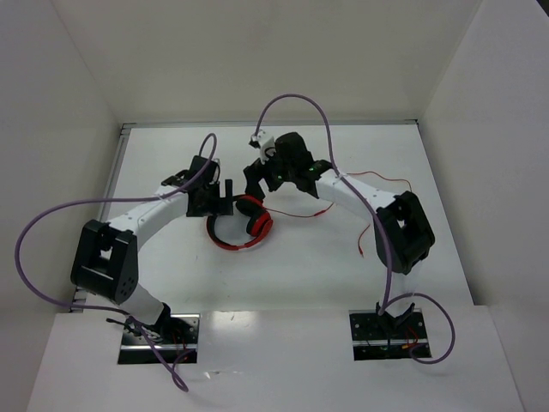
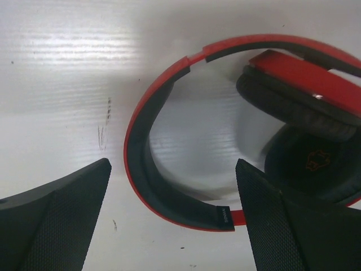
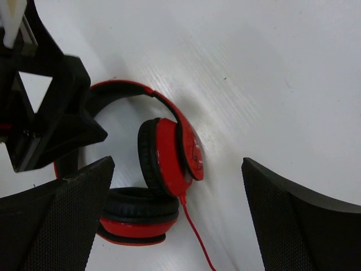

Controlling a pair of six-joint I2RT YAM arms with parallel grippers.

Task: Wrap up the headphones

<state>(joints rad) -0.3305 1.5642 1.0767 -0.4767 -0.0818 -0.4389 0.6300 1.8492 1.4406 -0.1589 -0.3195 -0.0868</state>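
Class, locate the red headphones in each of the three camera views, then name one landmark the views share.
Top external: headphones just left of centre.
Left wrist: headphones fill the right half, cut by the edge.
Right wrist: headphones lower left of centre.
Shared landmark: the black-lined headband.

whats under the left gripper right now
The padded band of the headphones curves across the white table between the open fingers of the left gripper, with the ear cups off to one side. In the top view, the gripper's body hides part of that band.
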